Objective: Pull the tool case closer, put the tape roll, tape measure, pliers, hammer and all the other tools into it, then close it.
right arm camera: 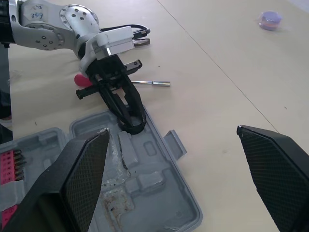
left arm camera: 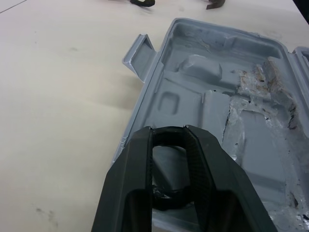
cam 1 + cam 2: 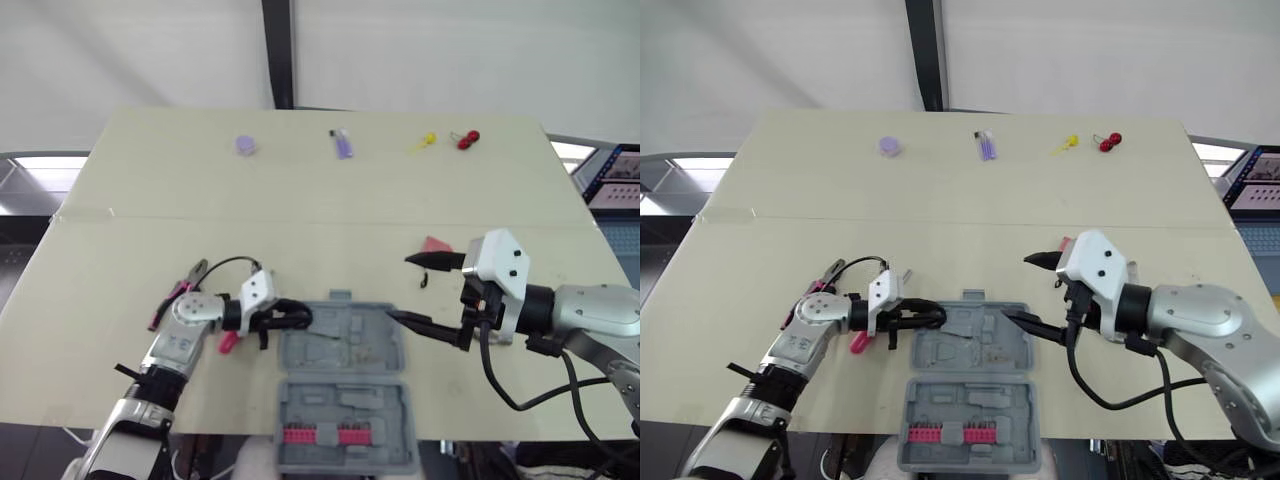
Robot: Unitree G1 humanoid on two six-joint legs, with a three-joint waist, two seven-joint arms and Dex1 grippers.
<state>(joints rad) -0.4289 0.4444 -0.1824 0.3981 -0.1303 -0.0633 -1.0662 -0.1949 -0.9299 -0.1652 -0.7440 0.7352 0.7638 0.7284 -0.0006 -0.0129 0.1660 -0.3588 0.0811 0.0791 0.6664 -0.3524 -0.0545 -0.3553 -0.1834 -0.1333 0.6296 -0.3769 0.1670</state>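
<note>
The grey tool case (image 3: 365, 328) lies open at the table's front edge, and its near half (image 3: 345, 405) holds a row of pink bits. My left gripper (image 3: 298, 320) is shut on a black tape roll (image 1: 133, 123) and holds it over the case's left rim. My right gripper (image 3: 402, 288) is open wide high above the table near the case's right rim, with nothing between its fingers. Pink-handled pliers (image 3: 175, 290) and a pink-handled tool (image 3: 228, 342) lie beside my left arm. The tool has a thin metal shaft.
A red object (image 3: 435, 243) and a small black piece (image 3: 425, 280) lie behind my right gripper. Along the far edge sit a purple round object (image 3: 246, 146), a purple item (image 3: 342, 143), a yellow item (image 3: 424, 141) and a red item (image 3: 467, 139).
</note>
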